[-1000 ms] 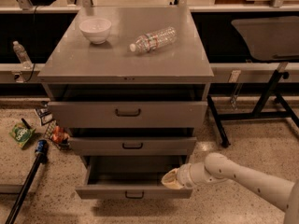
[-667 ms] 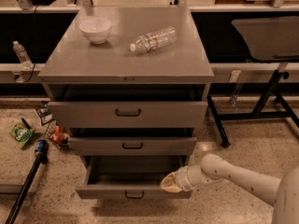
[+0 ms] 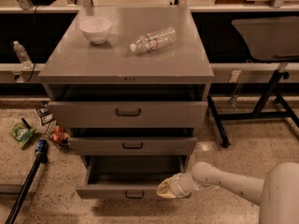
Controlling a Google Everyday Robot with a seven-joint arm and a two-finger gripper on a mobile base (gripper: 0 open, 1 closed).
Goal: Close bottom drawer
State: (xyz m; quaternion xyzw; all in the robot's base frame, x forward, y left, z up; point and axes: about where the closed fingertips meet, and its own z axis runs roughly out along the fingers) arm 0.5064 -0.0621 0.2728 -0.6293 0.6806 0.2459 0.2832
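Observation:
The bottom drawer (image 3: pixel 117 191) is the lowest of three grey drawers in the cabinet and stands pulled out, its inside showing, with a small black handle (image 3: pixel 134 195) on its flat front. My gripper (image 3: pixel 164 189) comes in from the lower right on a white arm and sits against the right end of the drawer's front panel. The middle drawer (image 3: pixel 133 145) and top drawer (image 3: pixel 128 113) above are each slightly open.
On the cabinet top (image 3: pixel 84 62) are a white bowl (image 3: pixel 96 29) and a lying plastic water bottle (image 3: pixel 153 39). Snack bags (image 3: pixel 21 134) and a black pole (image 3: pixel 25 183) lie on the floor at left. A black-legged table frame (image 3: pixel 261 101) stands at right.
The arm has shifted slightly left, bringing the gripper closer against the right end of the bottom drawer's front. The drawer's position looks about the same.

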